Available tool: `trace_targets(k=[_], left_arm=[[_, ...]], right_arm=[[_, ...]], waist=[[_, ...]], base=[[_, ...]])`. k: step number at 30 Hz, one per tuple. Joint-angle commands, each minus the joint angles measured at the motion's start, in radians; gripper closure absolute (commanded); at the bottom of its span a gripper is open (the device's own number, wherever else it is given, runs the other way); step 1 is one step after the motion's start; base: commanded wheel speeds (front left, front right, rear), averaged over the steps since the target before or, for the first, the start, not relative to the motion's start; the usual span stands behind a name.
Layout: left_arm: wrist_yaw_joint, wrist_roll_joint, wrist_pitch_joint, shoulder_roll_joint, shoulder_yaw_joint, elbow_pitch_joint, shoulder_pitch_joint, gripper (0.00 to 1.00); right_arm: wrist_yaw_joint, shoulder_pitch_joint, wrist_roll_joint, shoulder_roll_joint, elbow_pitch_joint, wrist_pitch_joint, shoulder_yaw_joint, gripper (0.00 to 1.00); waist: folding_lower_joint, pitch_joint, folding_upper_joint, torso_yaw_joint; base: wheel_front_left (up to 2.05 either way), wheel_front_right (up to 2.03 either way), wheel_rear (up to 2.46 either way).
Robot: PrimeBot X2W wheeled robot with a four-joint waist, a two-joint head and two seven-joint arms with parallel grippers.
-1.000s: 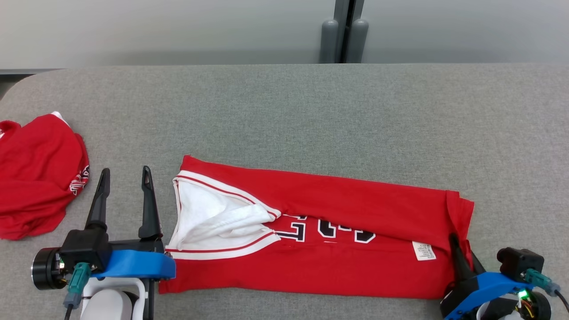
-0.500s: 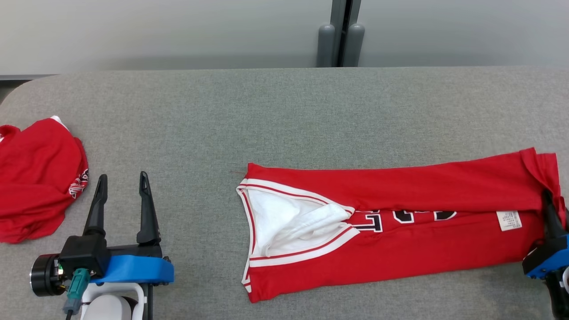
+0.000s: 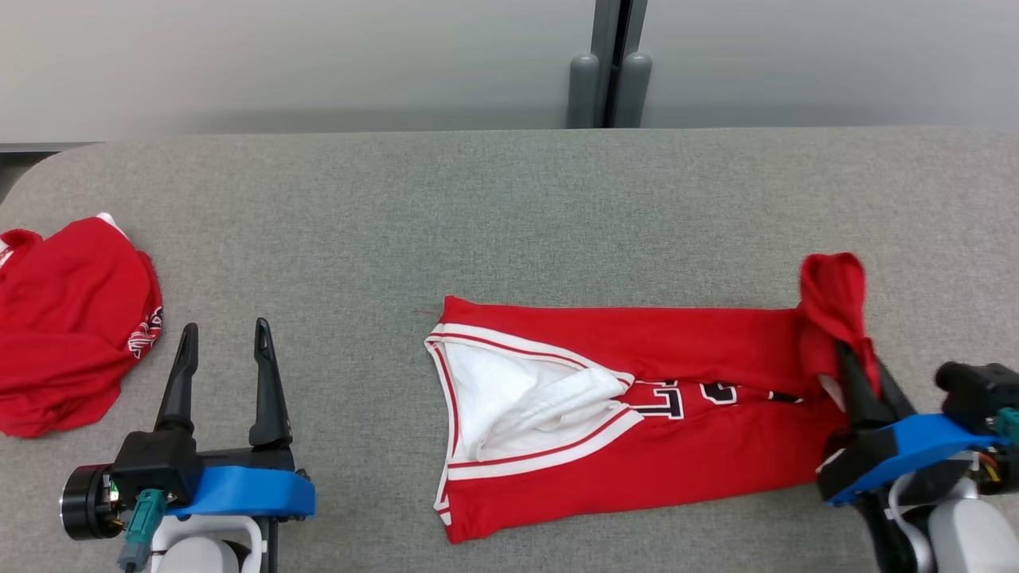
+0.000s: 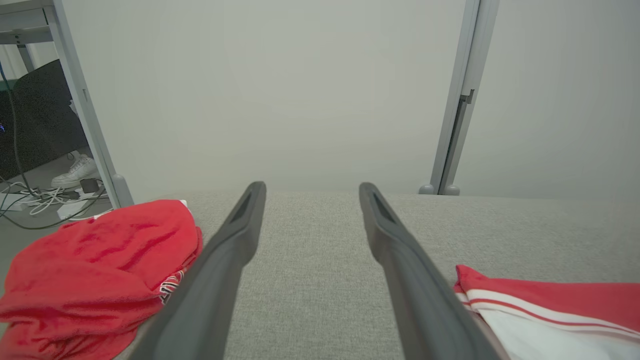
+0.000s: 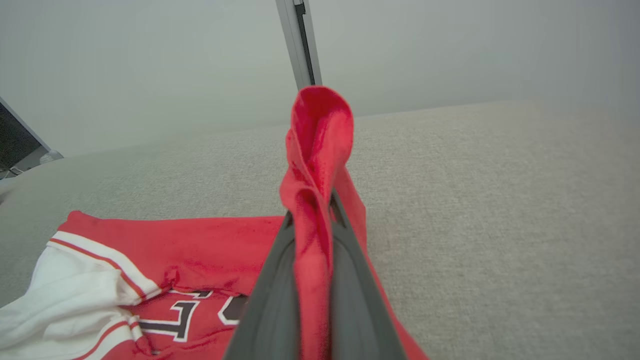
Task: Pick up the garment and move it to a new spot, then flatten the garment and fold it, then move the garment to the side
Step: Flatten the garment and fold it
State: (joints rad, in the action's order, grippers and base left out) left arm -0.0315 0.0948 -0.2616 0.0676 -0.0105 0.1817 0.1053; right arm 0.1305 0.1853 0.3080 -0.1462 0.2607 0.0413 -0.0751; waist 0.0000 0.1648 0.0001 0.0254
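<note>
In the head view, the left gripper (image 3: 225,328) is over the grey table (image 3: 509,207), fingers spread wide with nothing between them. The folded red jersey (image 3: 677,469) lies well to its right and a crumpled red garment (image 3: 72,342) is near its left. The right gripper (image 3: 858,378) is clamped on the jersey's right end, with bunched cloth raised above its tips. In the left wrist view, the left gripper (image 4: 312,192) has bare table between its fingers; the red jersey (image 4: 550,300) is beside the right finger and the crumpled red garment (image 4: 95,260) beside the left. In the right wrist view, the right gripper (image 5: 312,215) pinches a red fold standing past its tips. The rest of the red jersey (image 5: 200,250) lies flat to its left.
</note>
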Motion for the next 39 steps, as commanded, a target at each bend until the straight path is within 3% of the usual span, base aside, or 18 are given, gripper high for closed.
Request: trace_targets(k=[1, 9, 19, 34, 35, 36, 39], left_arm=[[-0.004, -0.009, -0.005, 0.000, -0.001, 0.001, -0.001, 0.00], [-0.015, -0.018, -0.005, -0.009, 0.002, 0.010, 0.018, 0.00], [-0.018, -0.018, -0.005, -0.016, 0.022, 0.016, 0.033, 0.00], [-0.009, -0.002, -0.005, -0.018, 0.054, 0.023, 0.059, 0.00], [-0.007, 0.000, -0.005, -0.018, 0.055, 0.023, 0.059, 0.00], [-0.005, 0.001, -0.005, -0.018, 0.057, 0.022, 0.058, 0.00], [-0.002, 0.000, -0.005, -0.018, 0.059, 0.024, 0.058, 0.00]], right_arm=[[0.001, -0.017, 0.011, 0.012, -0.031, -0.011, 0.029, 1.00], [0.001, 0.001, 0.031, 0.075, -0.092, -0.031, 0.190, 1.00], [0.001, 0.088, 0.113, 0.096, -0.027, 0.005, 0.409, 1.00], [0.001, 0.204, 0.201, 0.095, 0.119, 0.089, 0.568, 1.00], [0.001, 0.207, 0.207, 0.095, 0.126, 0.095, 0.572, 0.69], [0.001, 0.209, 0.213, 0.095, 0.134, 0.097, 0.579, 0.00], [0.001, 0.220, 0.215, 0.095, 0.148, 0.109, 0.591, 0.00]], waist=[[0.0000, 0.002, -0.0001, 0.002], [0.0000, 0.009, -0.0001, 0.022], [0.0000, 0.022, -0.0001, 0.068], [0.0000, 0.044, -0.0001, 0.124], [0.0000, 0.044, -0.0001, 0.124], [0.0000, 0.044, -0.0001, 0.122], [0.0000, 0.040, -0.0001, 0.112]], base=[[0.00, 0.00, 0.00], [0.00, 0.00, 0.00], [0.00, 0.00, 0.00], [0.00, 0.00, 0.00], [0.00, 0.00, 0.00], [0.00, 0.00, 0.00], [0.00, 0.00, 0.00]])
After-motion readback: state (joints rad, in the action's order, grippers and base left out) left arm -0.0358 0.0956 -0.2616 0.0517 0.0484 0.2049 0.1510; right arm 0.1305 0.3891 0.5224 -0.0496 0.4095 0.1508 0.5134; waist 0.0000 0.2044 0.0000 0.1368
